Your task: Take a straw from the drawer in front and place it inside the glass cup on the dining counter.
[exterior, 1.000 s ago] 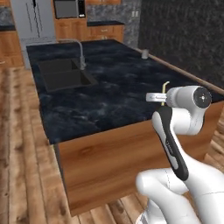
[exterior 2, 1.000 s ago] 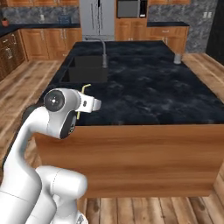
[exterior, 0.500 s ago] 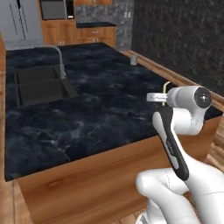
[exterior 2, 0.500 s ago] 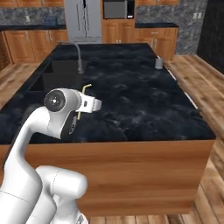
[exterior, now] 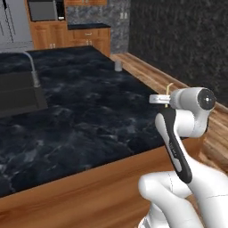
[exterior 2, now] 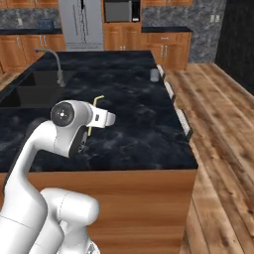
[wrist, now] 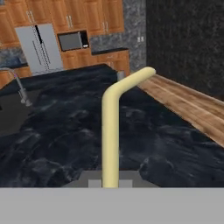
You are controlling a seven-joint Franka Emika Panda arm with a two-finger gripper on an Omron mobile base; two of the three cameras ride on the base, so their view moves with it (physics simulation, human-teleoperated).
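Observation:
My gripper is shut on the straw, a thin pale yellow stick with a bent top. It hovers above the near right part of the dining counter. In the hand view the straw rises upright from between my fingertips and bends to the right. The glass cup stands near the counter's far right edge, well ahead of my gripper. In the hand view the straw's bend partly hides the glass cup. The drawer is out of view.
A built-in sink and curved faucet sit on the counter's left side. White-cushioned stools line its right edge. Wood floor runs along the right. A fridge and wood cabinets stand behind.
The whole scene has slid left in both base views, so the base has driven right along the counter. The glass cup now appears closer. My arm keeps its pose, still holding the straw.

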